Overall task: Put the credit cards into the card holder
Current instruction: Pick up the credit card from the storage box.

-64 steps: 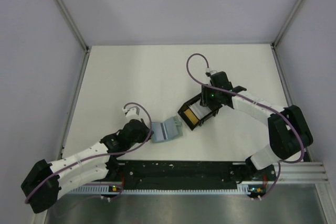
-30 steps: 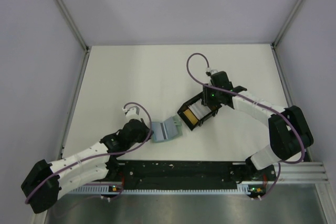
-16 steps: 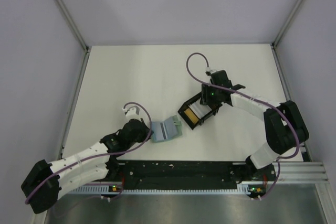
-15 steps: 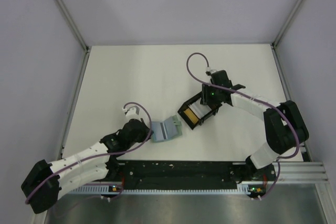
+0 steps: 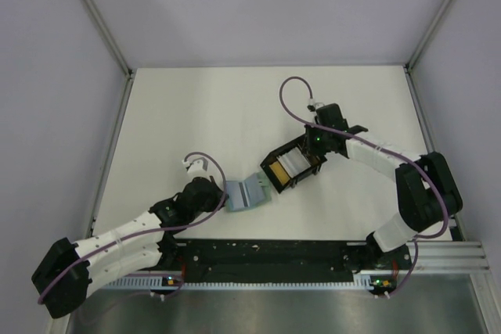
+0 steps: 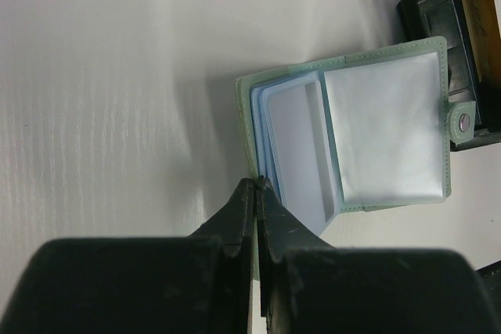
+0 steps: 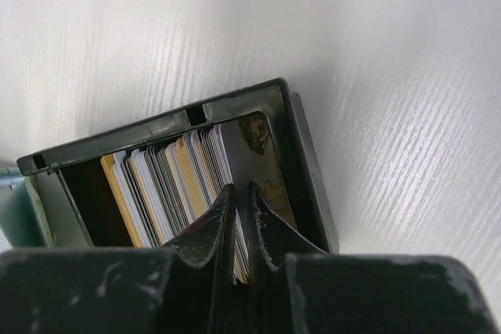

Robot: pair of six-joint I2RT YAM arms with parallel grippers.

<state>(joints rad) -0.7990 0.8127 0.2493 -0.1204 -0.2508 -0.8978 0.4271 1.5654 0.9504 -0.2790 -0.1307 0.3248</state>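
Credit cards point(image 7: 178, 180) — thin flat rects

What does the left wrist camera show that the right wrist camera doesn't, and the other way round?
Only the left wrist view shows the card holder spread open, pale blue inside, with the left jaws pinched shut on its edge. Only the right wrist view shows the full row of credit cards standing on edge, with the right jaws closed on cards in that row. Both views show the black box, though only a corner of it with an orange card appears in the left wrist view. Both also show the white table.
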